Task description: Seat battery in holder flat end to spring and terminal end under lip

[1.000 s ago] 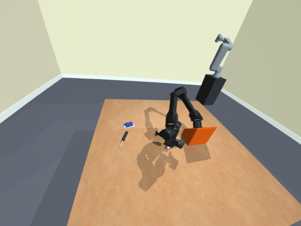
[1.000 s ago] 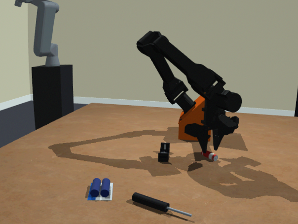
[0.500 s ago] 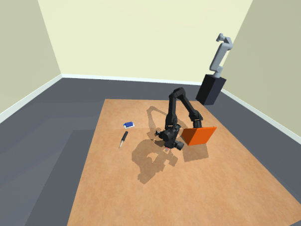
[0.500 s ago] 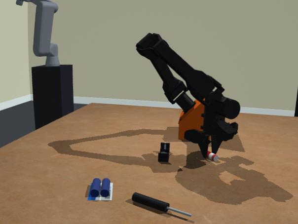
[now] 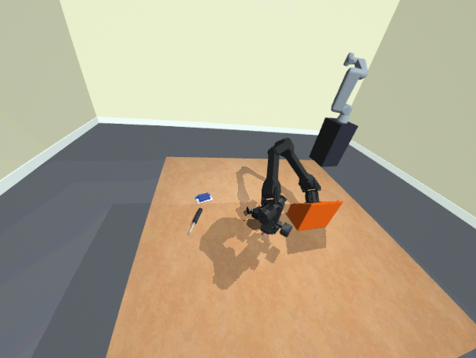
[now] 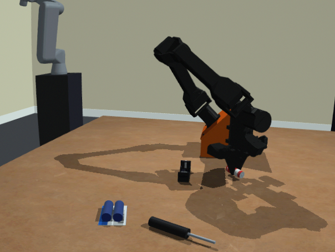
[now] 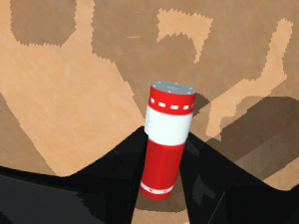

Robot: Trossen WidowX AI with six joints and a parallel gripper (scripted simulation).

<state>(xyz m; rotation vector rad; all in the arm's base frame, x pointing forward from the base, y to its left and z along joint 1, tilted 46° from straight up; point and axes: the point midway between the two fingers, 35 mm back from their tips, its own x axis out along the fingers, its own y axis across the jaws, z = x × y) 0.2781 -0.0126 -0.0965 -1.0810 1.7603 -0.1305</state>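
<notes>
Where tan table (image 5: 299, 300) meets grey floor (image 5: 79, 221), cream walls (image 5: 221, 59)

In the top view, the battery (image 5: 266, 235) is mostly hidden beneath the claw (image 5: 269, 232); the holder is partly visible.

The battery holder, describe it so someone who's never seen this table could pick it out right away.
Start at the orange block at the arm's base and look toward the table's near side. The battery holder is the small black bracket standing beside the gripper, which is shut on the red-and-white battery. Unlike the blue cylinders and screwdriver, it's squat and boxy.
</notes>
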